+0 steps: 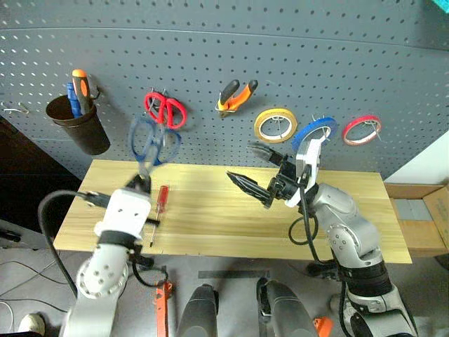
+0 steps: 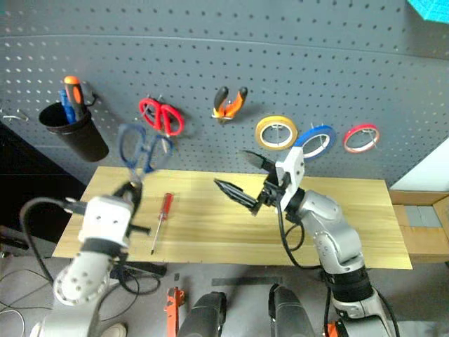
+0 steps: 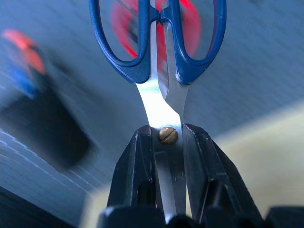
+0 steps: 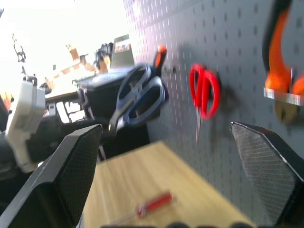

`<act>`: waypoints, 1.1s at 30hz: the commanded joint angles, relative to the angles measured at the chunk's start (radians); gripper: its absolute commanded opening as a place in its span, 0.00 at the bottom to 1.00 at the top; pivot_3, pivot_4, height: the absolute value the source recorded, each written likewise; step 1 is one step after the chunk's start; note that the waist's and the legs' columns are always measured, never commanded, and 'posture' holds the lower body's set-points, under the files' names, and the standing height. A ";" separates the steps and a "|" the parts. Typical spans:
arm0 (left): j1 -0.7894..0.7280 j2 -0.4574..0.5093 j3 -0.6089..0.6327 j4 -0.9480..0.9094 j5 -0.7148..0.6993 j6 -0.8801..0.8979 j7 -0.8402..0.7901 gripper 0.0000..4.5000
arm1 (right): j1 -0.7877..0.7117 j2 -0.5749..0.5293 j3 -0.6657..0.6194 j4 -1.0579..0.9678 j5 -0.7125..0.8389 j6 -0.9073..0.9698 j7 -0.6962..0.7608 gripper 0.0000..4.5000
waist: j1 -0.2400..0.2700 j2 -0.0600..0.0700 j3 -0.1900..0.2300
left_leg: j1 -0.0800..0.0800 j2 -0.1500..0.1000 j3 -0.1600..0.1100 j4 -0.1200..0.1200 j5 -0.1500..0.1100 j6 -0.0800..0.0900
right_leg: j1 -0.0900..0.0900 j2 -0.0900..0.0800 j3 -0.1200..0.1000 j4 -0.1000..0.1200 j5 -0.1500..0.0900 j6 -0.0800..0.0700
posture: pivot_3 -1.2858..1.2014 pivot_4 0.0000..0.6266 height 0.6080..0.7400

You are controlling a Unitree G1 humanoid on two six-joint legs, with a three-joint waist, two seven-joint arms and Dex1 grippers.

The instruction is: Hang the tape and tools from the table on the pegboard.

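We see the blue-handled scissors (image 3: 159,52) held up off the table (image 1: 210,210), handles uppermost, in front of the pegboard (image 1: 231,49). The left gripper (image 3: 166,156) pinches them by the blades, its two black fingers (image 3: 133,171) pressed against the metal on either side of the brass pivot screw. From the head views the scissors hang in the air just below and to the left of the red-handled scissors (image 1: 165,109), which already hang on the board.

The small red-handled screwdriver (image 1: 161,202) lies flat on the table, just beside the left arm, its handle toward the board and its thin shaft pointing toward the near edge.

On the pegboard the pliers (image 1: 236,95) with orange-and-black handles hang on a hook to the right of the red scissors. Further right come three rolls in a row: the yellow roll (image 1: 275,125), the blue tape (image 1: 313,130) and the red roll (image 1: 362,130). The blue tape sits against the board between the other two, partly hidden behind the right arm.

The right gripper (image 1: 254,168) is raised over the middle of the table with its fingers spread wide apart and nothing between them; it points toward the left side of the board.

At the far left of the board a black cup (image 1: 77,126) hangs, holding an orange and a blue screwdriver.
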 commanded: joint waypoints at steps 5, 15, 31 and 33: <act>-0.102 0.009 0.025 0.124 -0.038 -0.048 -0.048 0.11 | -0.035 0.005 -0.010 0.017 -0.028 -0.050 -0.004 1.00 | 0.004 -0.005 -0.020 | 0.001 0.000 0.001 0.000 0.000 0.000 | 0.000 0.000 0.000 0.000 0.003 -0.004 | 0.59 0.20 1.00; -0.177 -0.021 -0.034 0.210 -0.055 -0.083 -0.089 0.11 | -0.012 0.002 -0.009 -0.008 -0.046 -0.056 -0.022 1.00 | 0.000 -0.006 -0.038 | 0.009 0.000 0.004 0.001 0.000 0.000 | 0.006 0.001 0.002 0.001 0.004 -0.006 | 0.58 0.19 1.00; -0.283 -0.022 -0.058 0.327 -0.106 0.059 -0.150 0.11 | -0.014 -0.020 -0.008 -0.009 -0.075 -0.043 -0.058 1.00 | -0.005 -0.006 -0.059 | 0.017 0.001 0.005 0.001 0.000 0.001 | 0.013 0.007 0.004 0.002 0.005 -0.007 | 0.57 0.19 1.00; -0.308 -0.023 -0.062 0.345 -0.101 0.061 -0.148 0.11 | -0.011 -0.020 -0.007 -0.013 -0.077 -0.040 -0.061 1.00 | -0.005 -0.006 -0.059 | 0.020 0.001 0.005 0.001 0.000 0.001 | 0.015 0.008 0.004 0.002 0.005 -0.006 | 0.57 0.19 1.00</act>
